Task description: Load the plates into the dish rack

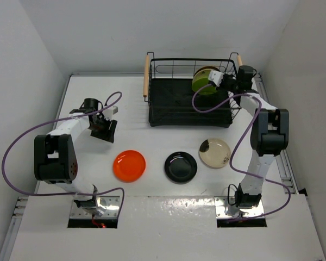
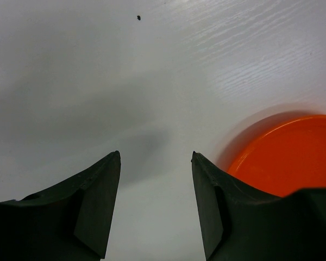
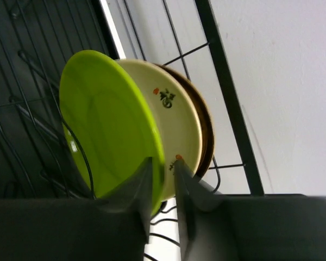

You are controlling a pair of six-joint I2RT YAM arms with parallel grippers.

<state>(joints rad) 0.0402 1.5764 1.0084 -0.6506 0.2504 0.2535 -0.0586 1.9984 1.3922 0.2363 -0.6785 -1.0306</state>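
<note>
The dish rack [image 1: 174,100] stands at the back of the table. The lime green plate [image 1: 205,82] stands upright in its right end. My right gripper [image 1: 220,79] is opening at this plate's rim. In the right wrist view the gripper [image 3: 163,161] lets go of the lime green plate [image 3: 106,119], with the cream floral plate [image 3: 179,119] and the yellow-brown plate [image 3: 205,117] standing right behind it. The orange plate [image 1: 129,165], black plate [image 1: 180,166] and beige plate [image 1: 215,153] lie flat on the table in a row. My left gripper [image 1: 106,133] is open and empty, just above the table beside the orange plate [image 2: 293,155].
The rack has wooden handles at its left [image 1: 146,76] and right [image 1: 239,58] ends, and its wire wall [image 3: 228,92] runs close behind the plates. White walls close in the table on the left, right and back. Purple cables loop from both arms.
</note>
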